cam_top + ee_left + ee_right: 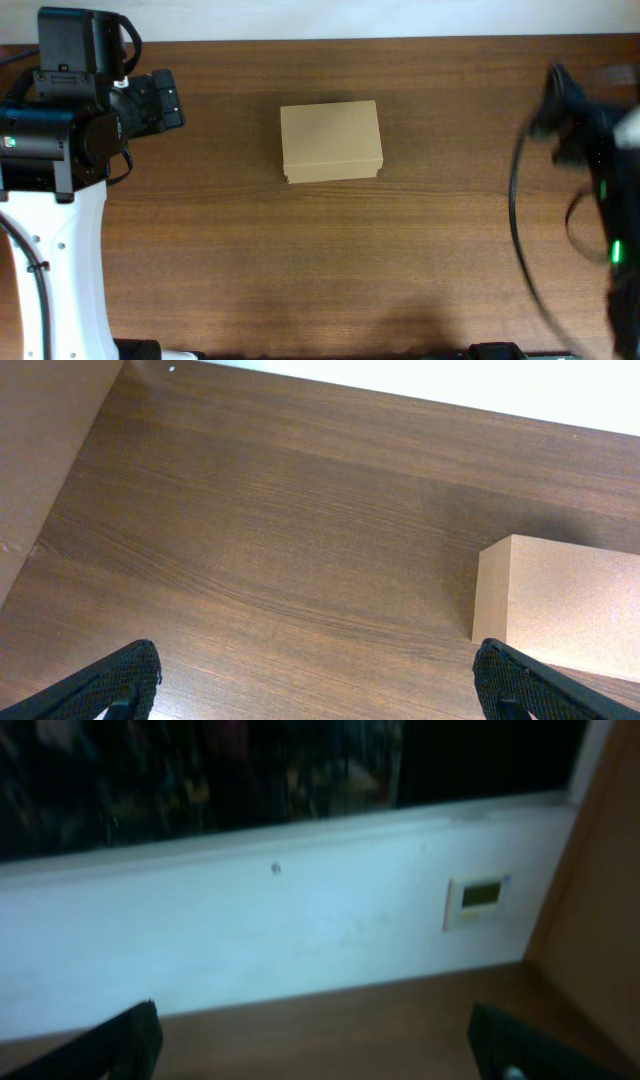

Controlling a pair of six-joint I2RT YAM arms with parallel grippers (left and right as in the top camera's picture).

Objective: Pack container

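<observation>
The container (331, 141), a plain tan cardboard box with its lid shut, sits on the wooden table near the middle. Its corner also shows at the right of the left wrist view (560, 600). My left gripper (165, 100) is at the far left of the table, well apart from the box; in its wrist view the fingers (320, 685) are wide open and empty. My right gripper (560, 110) is blurred at the far right, away from the box; in its wrist view the fingers (315, 1040) are open and empty, pointing at a white wall.
A black cable (520, 230) loops down from the right arm over the table's right side. The left arm's white base (60, 270) stands at the front left. A small wall panel (478, 902) shows on the white wall.
</observation>
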